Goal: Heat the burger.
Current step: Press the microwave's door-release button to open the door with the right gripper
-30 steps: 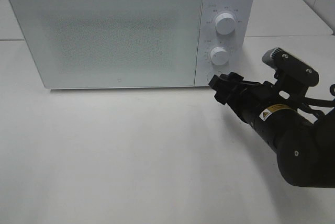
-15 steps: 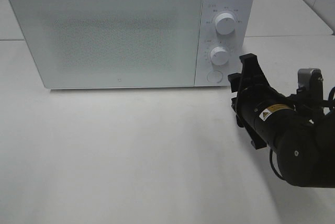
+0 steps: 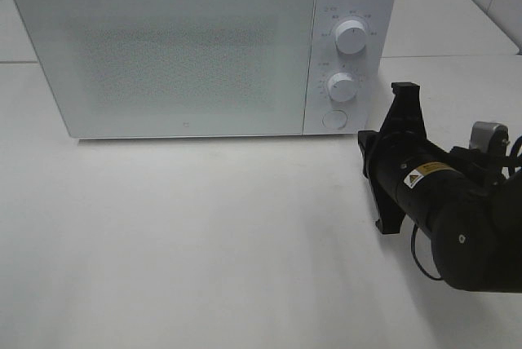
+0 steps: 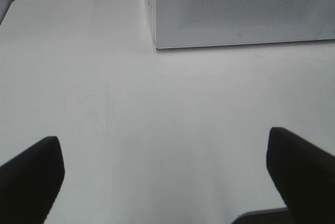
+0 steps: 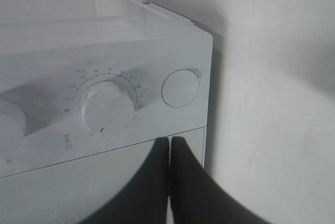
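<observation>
**Shut jaws facing the button**

The left gripper (image 4: 165, 169) gapes wide, empty, over the table (image 4: 131, 77). The microwave (image 3: 163, 47) is closed; the burger is nowhere in view. The right gripper (image 5: 169, 143), pinched shut on nothing, should probably press the round button (image 5: 180, 87) squarely, clear of the lower knob (image 5: 107, 98).

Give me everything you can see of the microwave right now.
The microwave is a white, plastic-looking box standing upright on the table. Its door, with a speckled window, is shut, so the inside is hidden. The right-hand panel stacks an upper dial, a lower dial and a round button. The shut right end effector hovers near that panel, not touching.
</observation>
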{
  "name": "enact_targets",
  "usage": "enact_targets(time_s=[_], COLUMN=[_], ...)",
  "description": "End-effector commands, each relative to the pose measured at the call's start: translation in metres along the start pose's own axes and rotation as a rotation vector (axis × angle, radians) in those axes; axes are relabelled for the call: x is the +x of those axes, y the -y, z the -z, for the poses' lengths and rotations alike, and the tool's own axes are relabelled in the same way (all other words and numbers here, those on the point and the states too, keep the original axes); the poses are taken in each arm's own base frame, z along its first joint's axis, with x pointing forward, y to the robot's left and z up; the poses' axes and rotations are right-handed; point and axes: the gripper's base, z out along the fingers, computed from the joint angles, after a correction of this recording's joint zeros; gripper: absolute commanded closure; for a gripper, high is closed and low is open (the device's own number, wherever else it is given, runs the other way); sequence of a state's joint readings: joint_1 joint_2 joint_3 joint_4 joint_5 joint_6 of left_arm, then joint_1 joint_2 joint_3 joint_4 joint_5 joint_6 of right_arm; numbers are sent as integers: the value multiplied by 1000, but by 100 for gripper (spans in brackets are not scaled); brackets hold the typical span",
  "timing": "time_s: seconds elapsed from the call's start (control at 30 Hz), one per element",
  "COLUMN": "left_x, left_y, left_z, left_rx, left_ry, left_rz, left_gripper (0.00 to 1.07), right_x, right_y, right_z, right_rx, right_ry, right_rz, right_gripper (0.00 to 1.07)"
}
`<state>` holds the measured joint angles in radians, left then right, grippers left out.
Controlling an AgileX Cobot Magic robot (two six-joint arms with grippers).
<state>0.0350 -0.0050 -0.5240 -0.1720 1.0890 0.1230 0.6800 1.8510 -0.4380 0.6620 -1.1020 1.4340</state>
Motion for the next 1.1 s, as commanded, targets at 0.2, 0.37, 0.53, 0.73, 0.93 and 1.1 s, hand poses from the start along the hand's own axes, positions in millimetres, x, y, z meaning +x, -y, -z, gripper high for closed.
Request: enact_targets(time_s=[0.2,0.37,0.53,0.73,0.93,1.1], left_x=[0,0,0,0,0,0], left_y=[1,1,1,1,1,1], left_z=[1,1,1,1,1,1], left_rx=[5,5,5,5,5,5], left_ry=[27,27,27,27,27,27], left_rz=[2,2,2,2,2,2], left_gripper=[7,7,7,7,7,7], right_x=[-1,8,15,22,20,18], right_y=[1,4,3,6,1,-2], right_z=[-4,-18,-31,-47,-67,-77], right_rx=[24,24,22,55,63,69], right_ry=[36,28,27,31,39,43], right_rz=[-34,-27,-38,-58,-54,-59], right_gripper=[107,107,107,107,107,107])
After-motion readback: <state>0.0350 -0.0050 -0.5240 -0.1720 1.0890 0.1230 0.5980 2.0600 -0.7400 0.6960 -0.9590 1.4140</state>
